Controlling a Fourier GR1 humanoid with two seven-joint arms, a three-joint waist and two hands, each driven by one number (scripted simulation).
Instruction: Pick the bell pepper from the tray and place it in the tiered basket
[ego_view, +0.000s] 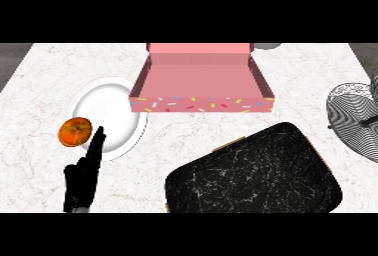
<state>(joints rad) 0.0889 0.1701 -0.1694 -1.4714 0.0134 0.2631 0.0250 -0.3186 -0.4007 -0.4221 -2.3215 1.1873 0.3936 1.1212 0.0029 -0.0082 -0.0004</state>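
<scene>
The white marble counter (221, 65) fills the view, and the largest thing on it is the black tray (255, 172) at about five o'clock, set at an angle, with nothing lying in it. At twelve o'clock stands an open pink box (201, 80) with sprinkles on its front wall, and at three o'clock the wire tiered basket (354, 117) is cut by the view's edge. At nine o'clock lies a white plate (111, 112). The bell pepper (75, 131), small and orange, is not in the tray; it sits at the plate's left rim, partly over the bare counter. The left hand (85, 172) comes up from seven o'clock with straight fingers held together, the tips just beside the pepper's right side, and it clamps on nothing. The right hand does not show. I judge the pepper light, stiff and smooth, so it can roll or slip; the hold is best across its widest part from both sides. The way to the basket is long, from nine to three o'clock, and the open counter between the box front and the tray's upper corner gives room, or one lifts above them.
</scene>
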